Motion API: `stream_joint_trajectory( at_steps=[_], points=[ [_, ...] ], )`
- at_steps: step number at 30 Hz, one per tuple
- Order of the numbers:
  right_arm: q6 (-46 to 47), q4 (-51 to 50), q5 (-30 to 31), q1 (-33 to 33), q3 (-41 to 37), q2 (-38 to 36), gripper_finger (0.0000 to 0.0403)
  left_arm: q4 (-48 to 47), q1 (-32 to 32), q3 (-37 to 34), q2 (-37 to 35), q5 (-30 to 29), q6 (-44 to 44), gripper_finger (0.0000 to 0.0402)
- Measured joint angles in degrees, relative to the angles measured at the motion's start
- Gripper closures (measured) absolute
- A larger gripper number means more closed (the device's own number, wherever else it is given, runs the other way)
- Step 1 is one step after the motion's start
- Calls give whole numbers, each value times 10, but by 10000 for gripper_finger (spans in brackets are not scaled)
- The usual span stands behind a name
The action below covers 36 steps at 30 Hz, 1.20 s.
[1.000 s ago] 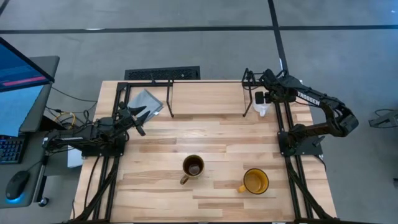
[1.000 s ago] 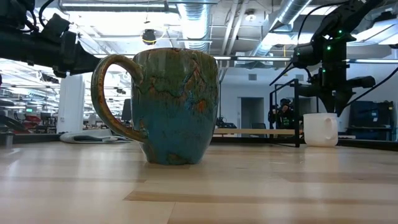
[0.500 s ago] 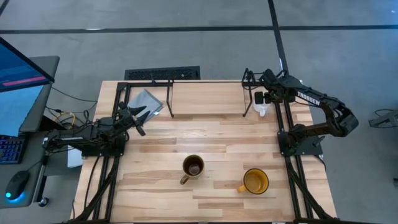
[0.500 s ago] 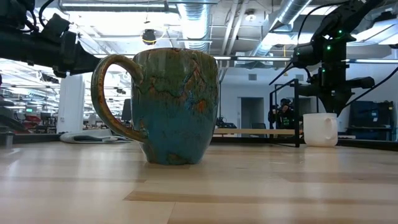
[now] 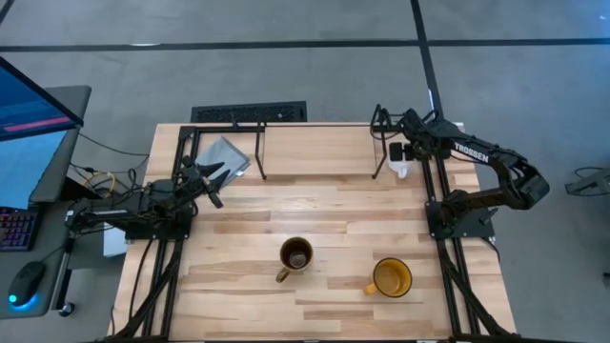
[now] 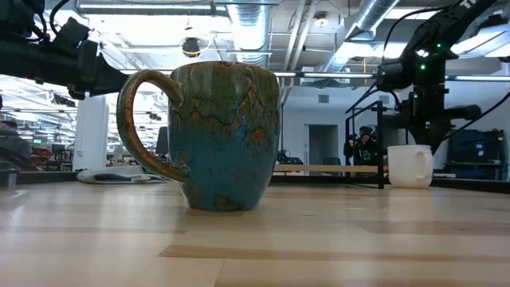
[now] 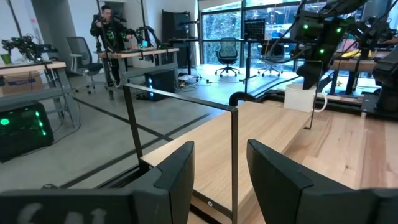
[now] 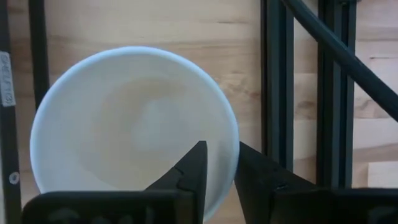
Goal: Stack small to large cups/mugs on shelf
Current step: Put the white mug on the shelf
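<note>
High view: the right gripper [image 5: 400, 152] is at the far right corner of the tabletop [image 5: 334, 200], directly over the small white mug [image 5: 401, 169], which stands on the wood just outside the right end of the black rod shelf [image 5: 286, 133]. The left gripper [image 5: 212, 181] waits near the left edge, beside a grey cloth [image 5: 225, 154] — not over any mug. The dark brown mug [image 5: 295, 255] stands near the front centre, handle toward the front left; the yellow-orange mug [image 5: 390, 277] stands to its right, handle pointing left. The two are apart, and both are well apart from the shelf.

Low view: the brown mug [image 6: 225, 137], blue-green glazed on its side, fills the foreground. Far right, the white mug [image 6: 410, 166] sits upright on the tabletop with the right arm coming down onto it.

Left wrist view: the left gripper's fingers [image 7: 180, 180] stand parted, with nothing between them. A shelf rod [image 7: 234, 149] rises just ahead; the white mug [image 7: 301, 98] is far across the wood.

Right wrist view: looking straight down into the white mug [image 8: 124, 124]. The right gripper's fingers [image 8: 194, 171] are nearly together, closing on the mug's rim — one inside, one outside. Black frame bars [image 8: 277, 93] run just beside the mug.
</note>
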Motion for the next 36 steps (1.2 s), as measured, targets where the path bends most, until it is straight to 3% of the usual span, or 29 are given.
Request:
stream_joint_trajectory(
  at_steps=[11,26,36],
  points=[
    [-15,18,2,-5,1,-1,390,0,0,0,0,0,0,262],
    [-41,2,-20,-3,3,-9,392,-1,0,0,0,0,0,262],
    [-85,-120,-26,10,92,-55,394,-1,0,0,0,0,-5,262]
  ],
)
